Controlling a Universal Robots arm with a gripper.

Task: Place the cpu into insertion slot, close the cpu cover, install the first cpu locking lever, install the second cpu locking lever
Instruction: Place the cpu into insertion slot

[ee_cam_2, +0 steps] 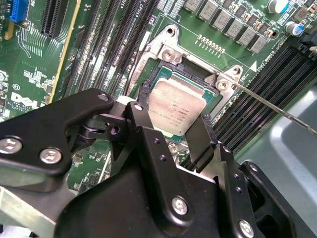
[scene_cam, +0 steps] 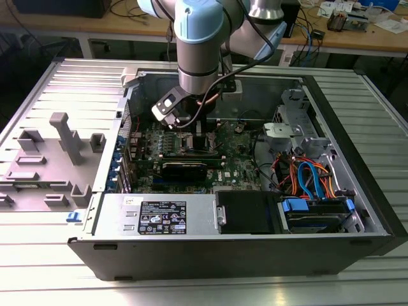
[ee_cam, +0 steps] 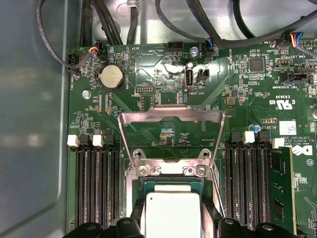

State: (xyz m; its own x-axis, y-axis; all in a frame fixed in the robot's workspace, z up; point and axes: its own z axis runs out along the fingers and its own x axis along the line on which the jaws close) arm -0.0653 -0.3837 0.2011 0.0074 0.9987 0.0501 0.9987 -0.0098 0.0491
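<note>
Black gripper (ee_cam_2: 171, 130), fingers (ee_cam_2: 141, 116) clamped on the cpu (ee_cam_2: 176, 101) by its edges — chip at the insertion slot (ee_cam_2: 166, 74), cpu cover (ee_cam: 171, 116) standing open.

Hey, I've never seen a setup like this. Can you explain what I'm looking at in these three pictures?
A pale blue and grey robot arm reaches down into an open dark grey computer case lying on a ribbed metal table. The exterior view comes from a camera off the arm. Both wrist views come from cameras riding on it, looking at the green circuit board. In the second wrist view, the black gripper grips the cpu, a small flat square chip with a silver-grey top, at its socket. In the first wrist view, the cpu cover, a thin silver metal frame, stands open.
</note>
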